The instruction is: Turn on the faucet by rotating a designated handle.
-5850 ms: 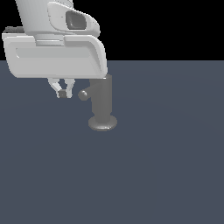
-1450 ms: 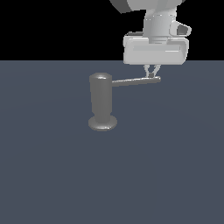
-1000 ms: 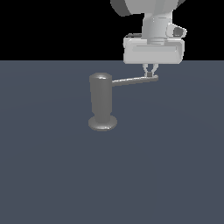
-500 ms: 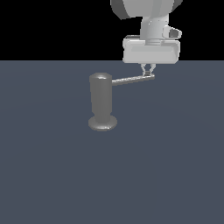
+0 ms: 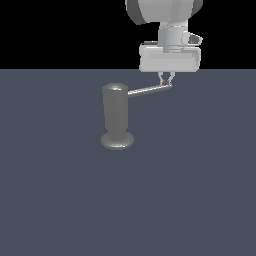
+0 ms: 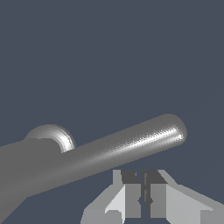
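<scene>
The faucet (image 5: 116, 114) is a grey upright cylinder on a round disc base, standing on the dark floor. Its handle (image 5: 150, 90), a thin grey rod, sticks out from the cylinder's top toward the exterior view's right. My gripper (image 5: 166, 78) hangs from above right at the rod's rounded tip. In the wrist view the handle (image 6: 131, 146) runs across the picture from the faucet body (image 6: 22, 168). There my gripper (image 6: 142, 194) sits close beside the rod near its tip, fingers pressed together with nothing between them. I cannot tell whether they touch the rod.
Flat dark grey floor (image 5: 190, 190) lies all around the faucet, with no other objects in view. The white arm body (image 5: 170, 55) hangs above the handle's tip.
Gripper and handle tip have shifted together toward the exterior view's left and slightly up, so the rod has swung a little further round. The fingers stay shut.
</scene>
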Robot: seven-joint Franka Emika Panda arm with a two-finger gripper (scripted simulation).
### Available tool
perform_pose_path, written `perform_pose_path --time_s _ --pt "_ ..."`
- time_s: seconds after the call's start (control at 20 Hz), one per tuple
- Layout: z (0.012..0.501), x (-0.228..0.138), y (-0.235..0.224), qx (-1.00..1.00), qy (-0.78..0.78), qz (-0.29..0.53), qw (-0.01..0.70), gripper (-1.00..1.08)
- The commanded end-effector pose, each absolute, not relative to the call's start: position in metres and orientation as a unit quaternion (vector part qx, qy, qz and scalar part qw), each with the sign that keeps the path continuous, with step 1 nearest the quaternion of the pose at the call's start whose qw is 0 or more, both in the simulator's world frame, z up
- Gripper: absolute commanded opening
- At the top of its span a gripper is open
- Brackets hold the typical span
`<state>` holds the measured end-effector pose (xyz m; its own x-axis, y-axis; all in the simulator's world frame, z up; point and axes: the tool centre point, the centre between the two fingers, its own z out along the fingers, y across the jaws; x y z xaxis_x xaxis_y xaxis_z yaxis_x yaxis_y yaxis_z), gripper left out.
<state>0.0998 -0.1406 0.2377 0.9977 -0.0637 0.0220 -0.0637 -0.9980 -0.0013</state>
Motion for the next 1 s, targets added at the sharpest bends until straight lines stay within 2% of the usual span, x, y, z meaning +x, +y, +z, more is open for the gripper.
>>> perform_pose_path --time_s 0.0,0.95 --pt "0.227 0.106 -0.141 -0.999 0.033 -0.006 0.001 -1.00" --pt "0.223 0.147 -0.144 -0.999 0.039 -0.002 0.000 -1.00"
